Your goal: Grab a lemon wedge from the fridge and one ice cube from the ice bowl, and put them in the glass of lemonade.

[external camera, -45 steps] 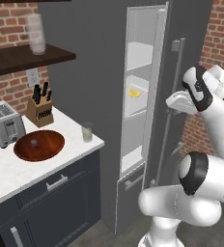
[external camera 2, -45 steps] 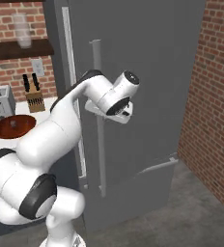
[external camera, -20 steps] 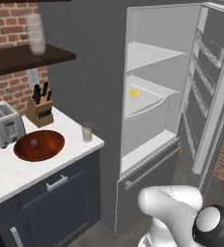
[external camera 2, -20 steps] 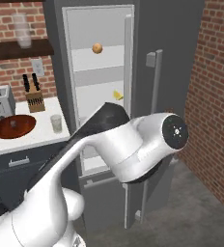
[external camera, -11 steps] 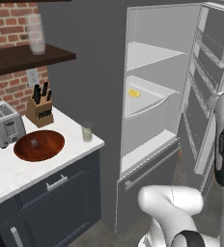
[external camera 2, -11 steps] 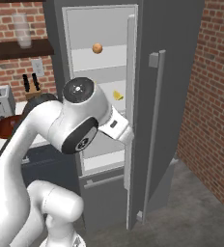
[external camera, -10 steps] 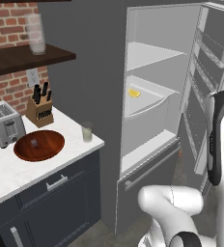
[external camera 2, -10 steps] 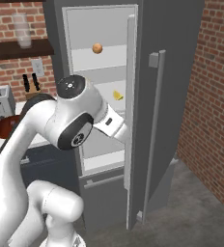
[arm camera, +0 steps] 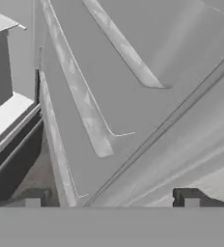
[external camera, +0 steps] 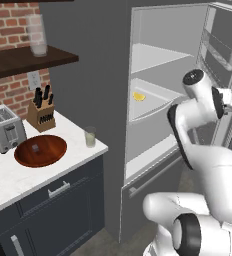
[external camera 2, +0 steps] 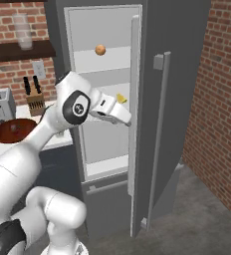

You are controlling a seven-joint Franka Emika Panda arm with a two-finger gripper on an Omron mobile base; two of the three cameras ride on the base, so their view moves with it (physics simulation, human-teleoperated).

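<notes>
The fridge (external camera: 100,75) stands with one door swung wide, white inside. On a clear shelf lies the pale yellow lemon wedge (external camera: 138,96), also visible as the wedge (external camera 2: 121,98) beyond my hand. My gripper (external camera 2: 127,121) hovers by the inside of the open door, well away from the wedge, touching nothing. Its fingertips (arm camera: 33,198) stand far apart in the hand view, so the gripper (arm camera: 112,198) is open and empty, facing white fridge panels. On the counter sit the glass of lemonade (external camera: 90,136) and the reddish-brown ice bowl (external camera: 40,150) with a cube in it.
A round orange fruit (external camera 2: 100,49) rests on the upper fridge shelf. The open door (external camera: 223,60) with its racks is close on my arm's right. A toaster (external camera: 5,129) and a knife block (external camera: 41,114) stand behind the bowl. The second fridge door (external camera 2: 187,74) is closed.
The fridge door went from partly open to wide open. The arm then swung low and came back up, so the hand now sits by the inside of the open door, well away from the lemon wedge.
</notes>
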